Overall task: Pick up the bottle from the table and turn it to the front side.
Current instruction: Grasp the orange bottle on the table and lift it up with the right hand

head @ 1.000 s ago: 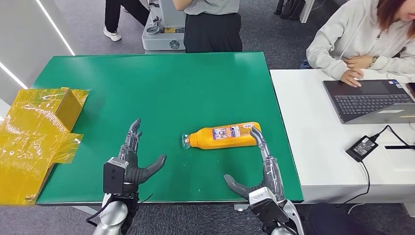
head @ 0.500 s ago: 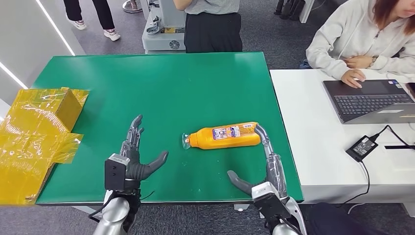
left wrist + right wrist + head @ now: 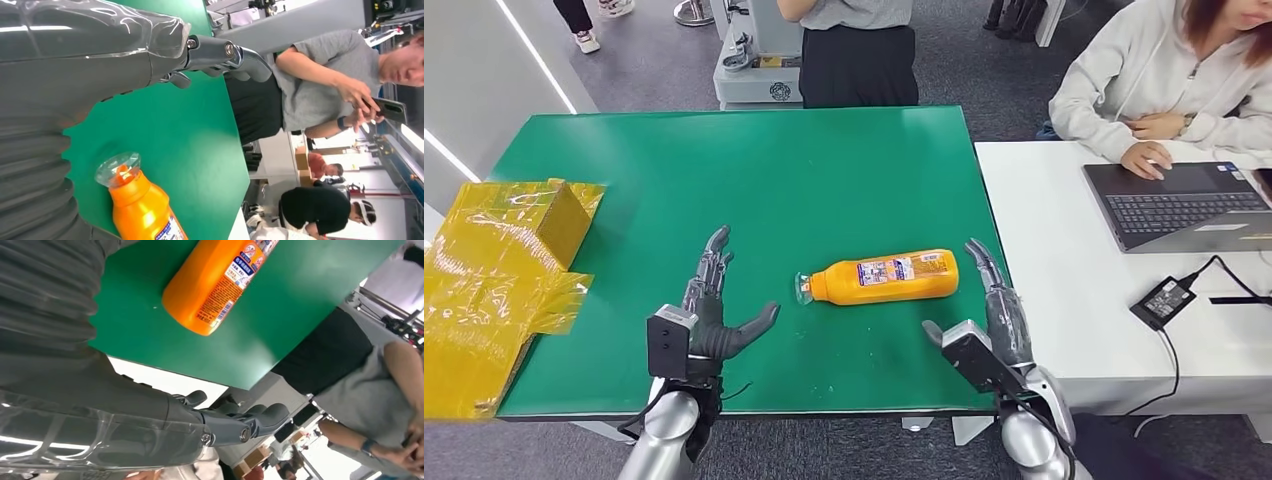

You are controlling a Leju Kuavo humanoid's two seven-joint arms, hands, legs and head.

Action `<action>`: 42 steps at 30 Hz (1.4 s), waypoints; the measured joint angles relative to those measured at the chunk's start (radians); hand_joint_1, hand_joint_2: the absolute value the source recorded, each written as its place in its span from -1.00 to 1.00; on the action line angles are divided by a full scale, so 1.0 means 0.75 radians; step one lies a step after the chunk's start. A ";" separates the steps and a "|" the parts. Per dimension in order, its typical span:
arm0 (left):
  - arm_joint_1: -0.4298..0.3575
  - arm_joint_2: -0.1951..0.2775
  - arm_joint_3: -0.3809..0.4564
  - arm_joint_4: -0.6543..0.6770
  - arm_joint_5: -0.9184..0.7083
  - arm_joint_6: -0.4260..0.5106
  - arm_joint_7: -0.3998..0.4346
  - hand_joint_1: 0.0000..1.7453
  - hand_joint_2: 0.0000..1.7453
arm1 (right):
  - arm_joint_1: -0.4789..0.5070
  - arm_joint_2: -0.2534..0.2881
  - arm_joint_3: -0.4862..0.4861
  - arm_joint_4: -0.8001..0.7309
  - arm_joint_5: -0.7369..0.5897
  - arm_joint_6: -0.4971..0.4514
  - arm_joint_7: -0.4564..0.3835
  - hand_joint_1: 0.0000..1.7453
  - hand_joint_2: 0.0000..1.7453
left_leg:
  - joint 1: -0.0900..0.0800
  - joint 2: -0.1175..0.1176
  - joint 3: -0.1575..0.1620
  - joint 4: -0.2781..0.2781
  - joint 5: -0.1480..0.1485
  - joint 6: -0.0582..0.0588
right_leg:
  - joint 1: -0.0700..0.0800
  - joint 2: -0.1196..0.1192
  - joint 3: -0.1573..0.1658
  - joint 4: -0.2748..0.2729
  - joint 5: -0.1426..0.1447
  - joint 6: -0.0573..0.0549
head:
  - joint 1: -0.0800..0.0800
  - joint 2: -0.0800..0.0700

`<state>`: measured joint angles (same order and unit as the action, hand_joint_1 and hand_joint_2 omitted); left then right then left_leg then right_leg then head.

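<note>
Both silver arms reached up from the lower edge of the head view. The left hand (image 3: 707,318), dark grey with a black wrist block, was held palm inward, fingers stretched forward and apart, thumb spread toward the right, holding nothing. The right hand (image 3: 992,318) stood on edge on the opposite side, fingers extended forward together, thumb pointing inward toward the left, also holding nothing. In each wrist view the ribbed grey cover and extended fingers (image 3: 235,52) showed straight, not curled.

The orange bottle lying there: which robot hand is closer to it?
Right. The right hand hovers open just past the base of the orange bottle; the left hand is open farther off, beyond its cap end.
</note>
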<state>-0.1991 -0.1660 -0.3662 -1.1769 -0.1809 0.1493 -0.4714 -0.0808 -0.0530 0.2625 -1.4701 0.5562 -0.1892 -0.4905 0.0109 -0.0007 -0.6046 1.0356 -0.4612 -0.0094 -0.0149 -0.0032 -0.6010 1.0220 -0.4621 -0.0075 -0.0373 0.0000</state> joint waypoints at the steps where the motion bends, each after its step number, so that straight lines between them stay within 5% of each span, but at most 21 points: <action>1: -0.003 0.000 -0.002 0.006 0.002 -0.002 -0.003 -1.00 1.00 | -0.020 -0.006 0.000 0.022 0.002 0.003 0.002 -1.00 1.00 | 0.000 0.000 0.000 0.000 0.000 0.000 | 0.000 0.000 0.000 0.000 0.000 0.000 | 0.000 0.000; 4: -0.015 0.000 -0.008 0.024 0.010 -0.015 -0.008 -1.00 1.00 | -0.084 -0.025 0.005 0.095 0.017 0.072 0.055 -1.00 1.00 | 0.000 0.000 0.000 0.000 0.000 0.000 | 0.000 0.000 0.000 0.000 0.001 0.000 | 0.000 0.000; 8: -0.064 -0.005 -0.034 0.073 0.024 -0.053 -0.020 -1.00 1.00 | -0.256 -0.063 0.057 0.281 0.049 0.321 0.157 -1.00 1.00 | 0.000 0.001 0.000 0.001 0.001 0.001 | 0.000 0.001 0.000 0.001 0.002 0.000 | 0.000 0.000; 16: -0.158 -0.018 -0.074 0.202 0.061 -0.083 -0.031 -1.00 1.00 | -0.698 -0.081 0.254 0.793 0.075 0.684 0.167 -1.00 1.00 | 0.000 0.002 0.001 0.002 0.002 0.000 | 0.000 0.004 0.000 0.001 0.005 0.001 | 0.000 0.000; 22: -0.195 -0.019 -0.085 0.266 0.072 -0.079 -0.031 -1.00 1.00 | -0.880 -0.081 0.389 0.989 0.084 0.740 0.179 -1.00 1.00 | 0.000 0.002 0.001 0.002 0.002 0.000 | 0.000 0.003 0.000 0.001 0.005 0.001 | 0.000 0.000; 33: -0.212 -0.014 -0.085 0.340 0.092 -0.050 -0.051 -1.00 1.00 | -0.964 -0.072 0.528 1.080 0.066 0.744 0.201 -1.00 1.00 | 0.000 0.002 0.000 0.002 0.002 0.000 | 0.000 0.003 0.000 0.001 0.005 0.001 | 0.000 0.000; 42: -0.213 -0.002 -0.085 0.343 0.123 -0.033 -0.045 -1.00 1.00 | -1.068 -0.018 0.654 1.198 0.082 0.886 0.292 -1.00 1.00 | 0.000 0.002 0.001 0.002 0.003 0.000 | 0.000 0.003 0.000 0.001 0.005 0.001 | 0.000 0.000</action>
<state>-0.3590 -0.1678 -0.4299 -0.9194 -0.0884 0.1248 -0.5048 -0.8817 -0.0665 0.7530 -0.5717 0.6174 0.4750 -0.2717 0.0111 0.0008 -0.6039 1.0370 -0.4590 -0.0094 -0.0147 -0.0008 -0.6007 1.0229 -0.4581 -0.0068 -0.0374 0.0000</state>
